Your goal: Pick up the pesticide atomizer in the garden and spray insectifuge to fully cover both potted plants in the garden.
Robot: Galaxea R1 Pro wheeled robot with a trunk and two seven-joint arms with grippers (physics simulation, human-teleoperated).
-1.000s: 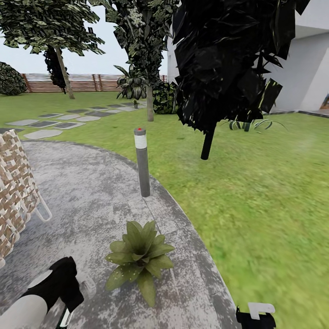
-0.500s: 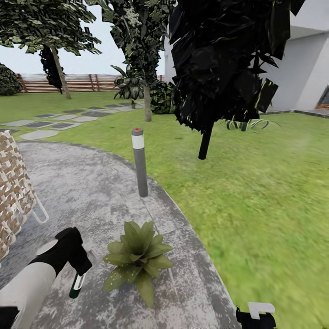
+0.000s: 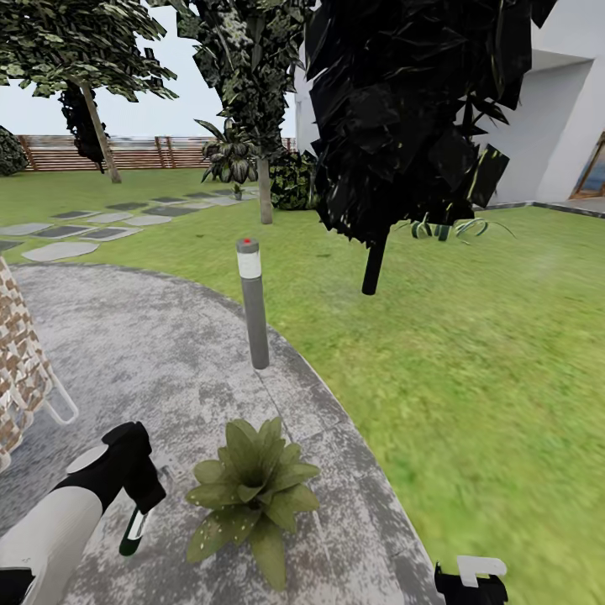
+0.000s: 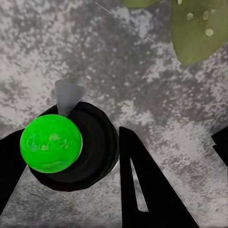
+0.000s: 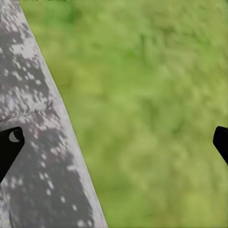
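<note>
patio (image 3: 168, 353) | left pincer (image 3: 139, 504) grasping atomizer (image 4: 52, 145), lowered beside potted plant (image 3: 252, 491) | right pincer (image 5: 114, 142) released

Green-capped atomizer (image 3: 133, 531) beside leafy rosette (image 3: 250, 491)

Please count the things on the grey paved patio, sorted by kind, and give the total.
Potted plant: 1
Lamp post: 1
Woven chair: 1
Total: 3

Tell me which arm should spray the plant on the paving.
Left. Its claw holds the atomizer right beside the potted plant; the right claw is empty, over the lawn edge.
</note>
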